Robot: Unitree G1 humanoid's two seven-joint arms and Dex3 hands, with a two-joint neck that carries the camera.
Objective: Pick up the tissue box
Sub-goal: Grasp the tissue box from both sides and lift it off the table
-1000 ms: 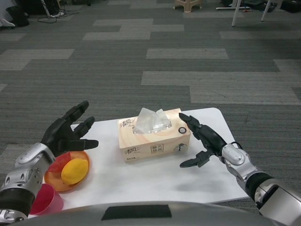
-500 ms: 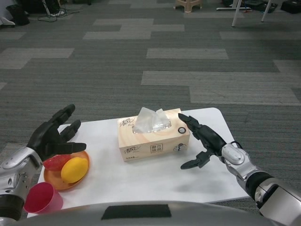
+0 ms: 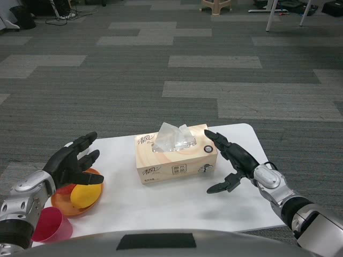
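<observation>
The tissue box [image 3: 174, 159] is a pale wood-coloured carton with a white tissue sticking out of its top. It lies flat on the white table [image 3: 177, 203], near the middle. My right hand [image 3: 231, 161] is open just to the box's right, fingers spread, its fingertips close to the box's right end; whether they touch it I cannot tell. My left hand [image 3: 72, 165] is open too, hovering over the orange plate, well to the left of the box.
An orange plate [image 3: 60, 198] with a yellow lemon [image 3: 84, 195] and a red fruit piece sits at the table's left edge. A pink cup [image 3: 49, 226] stands at the front left corner. Grey carpet lies beyond the table.
My left hand drew back to the left, then came in again and lower, over the plate. The right hand and the box have hardly moved.
</observation>
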